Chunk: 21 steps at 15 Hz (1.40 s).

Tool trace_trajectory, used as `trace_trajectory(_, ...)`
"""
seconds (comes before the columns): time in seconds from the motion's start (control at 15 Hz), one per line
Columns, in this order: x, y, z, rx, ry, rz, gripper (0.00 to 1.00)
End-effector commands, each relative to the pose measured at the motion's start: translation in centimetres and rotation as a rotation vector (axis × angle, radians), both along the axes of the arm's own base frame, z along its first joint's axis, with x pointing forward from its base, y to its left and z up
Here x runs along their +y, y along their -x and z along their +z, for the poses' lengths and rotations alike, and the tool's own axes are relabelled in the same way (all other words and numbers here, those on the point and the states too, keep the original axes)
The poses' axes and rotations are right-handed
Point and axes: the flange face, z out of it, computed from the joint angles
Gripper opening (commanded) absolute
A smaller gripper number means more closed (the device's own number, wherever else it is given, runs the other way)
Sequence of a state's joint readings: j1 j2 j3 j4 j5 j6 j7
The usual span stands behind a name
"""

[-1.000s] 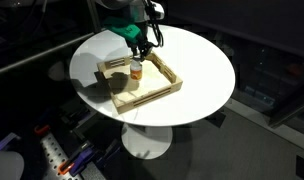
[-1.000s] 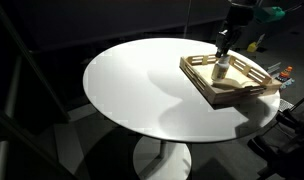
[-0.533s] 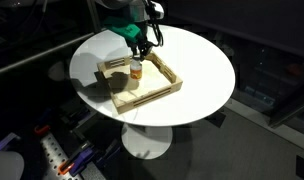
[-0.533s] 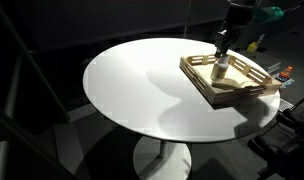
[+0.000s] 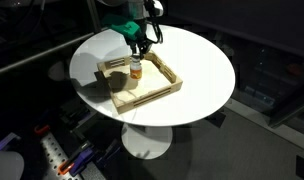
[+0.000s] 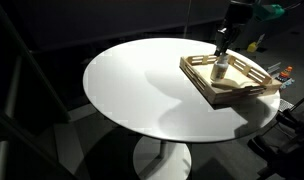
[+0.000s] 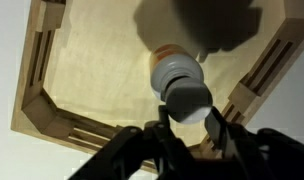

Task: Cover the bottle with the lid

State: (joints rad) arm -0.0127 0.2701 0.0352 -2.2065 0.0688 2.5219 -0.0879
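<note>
The white bottle (image 5: 136,70) with an orange label band stands upright in the wooden tray (image 5: 144,97) on the round white table; it also shows in the exterior view (image 6: 220,70). My gripper (image 5: 139,50) hangs straight above it, as the exterior view (image 6: 222,49) also shows. In the wrist view my gripper (image 7: 189,109) has its fingers closed on the round white lid (image 7: 185,92), just over the bottle (image 7: 169,60). I cannot tell whether the lid touches the bottle's mouth.
The tray (image 6: 232,97) has raised slatted walls (image 7: 42,75) around the bottle. It sits near one edge of the round table (image 6: 142,85). Dark clutter and cables lie on the floor (image 5: 62,155) around the pedestal.
Almost nothing differs; the gripper stays over the bottle with at most a very small shift.
</note>
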Motion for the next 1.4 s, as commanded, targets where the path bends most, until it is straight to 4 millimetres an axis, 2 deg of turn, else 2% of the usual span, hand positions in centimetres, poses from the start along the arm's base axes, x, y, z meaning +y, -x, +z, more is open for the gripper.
trace_trajectory(0.0,-0.2,0.4,1.2,0.012,0.016,0.015,0.16)
trace_trajectory(0.47,-0.6,0.5,0.6,0.026,0.037,0.026,0.16)
trace_trajectory(1.33,0.1,0.5,0.2,0.015,0.034,0.049,0.16)
